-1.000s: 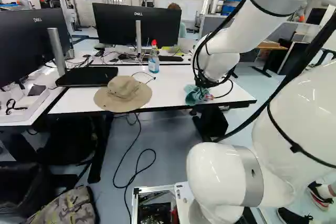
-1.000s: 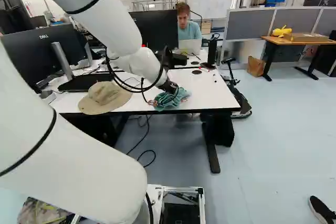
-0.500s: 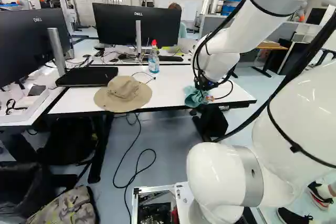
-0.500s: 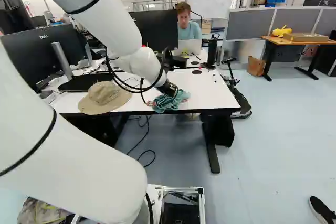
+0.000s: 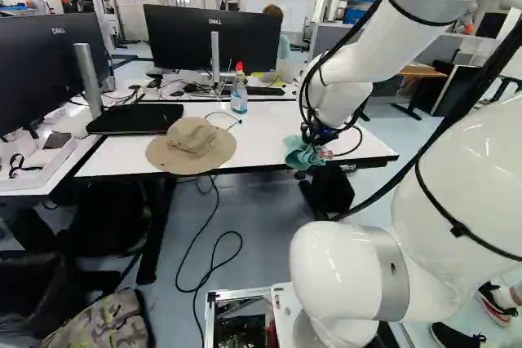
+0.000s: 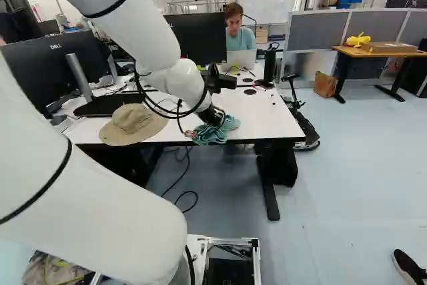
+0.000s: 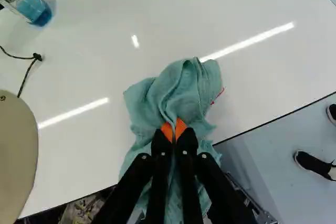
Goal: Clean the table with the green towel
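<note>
The gripper [image 6: 213,117] is closed on the green towel [image 7: 176,90], its orange pads [image 7: 166,131] pinching a fold of cloth from both sides. The towel lies bunched beneath and ahead of the hand, its nearer part spilling over the near edge of the white table [image 7: 89,150]. That edge runs right under the gripper; ahead, the tabletop stretches on toward the far side. To the hand's right the surface ends at a corner, with grey-blue floor [image 7: 273,166] past it. Well apart to the left, the tan hat [image 5: 192,146] marks the limit on that side — its brim reaches the near edge. Ahead and left stands the spray bottle [image 5: 239,91], and a dark cord [image 7: 37,57] lies between bottle and hat.

The towel is soft, matt and finely woven, rumpled into deep creases — something small and red shows by its right side, too small to tell. The tabletop is smooth and glossy, streaked with reflected light. The hat is cloth, round-brimmed; the bottle is clear, with blue liquid and a red top.
</note>
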Motion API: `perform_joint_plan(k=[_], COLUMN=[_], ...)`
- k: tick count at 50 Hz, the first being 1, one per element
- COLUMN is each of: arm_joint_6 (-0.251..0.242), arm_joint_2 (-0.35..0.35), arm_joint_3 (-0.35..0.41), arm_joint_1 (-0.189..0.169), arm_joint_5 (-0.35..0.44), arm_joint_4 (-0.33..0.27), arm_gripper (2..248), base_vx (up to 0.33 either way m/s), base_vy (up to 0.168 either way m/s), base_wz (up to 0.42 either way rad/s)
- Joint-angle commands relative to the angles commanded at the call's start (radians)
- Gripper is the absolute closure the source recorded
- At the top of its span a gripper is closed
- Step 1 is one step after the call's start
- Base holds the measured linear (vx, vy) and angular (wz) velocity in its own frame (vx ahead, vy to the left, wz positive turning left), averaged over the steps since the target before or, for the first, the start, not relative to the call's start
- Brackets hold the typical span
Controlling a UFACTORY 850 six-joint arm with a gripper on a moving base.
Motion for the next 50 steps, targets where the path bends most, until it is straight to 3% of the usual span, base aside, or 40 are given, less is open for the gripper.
perform_joint_plan(k=[50], arm_joint_6=[0.0], arm_joint_2=[-0.02], arm_joint_3=[-0.007], arm_joint_1=[-0.011], arm_joint_5=[0.0], arm_joint_4=[0.0], arm_gripper=[223], base_vx=[0.0], base_vy=[0.0], base_wz=[0.0])
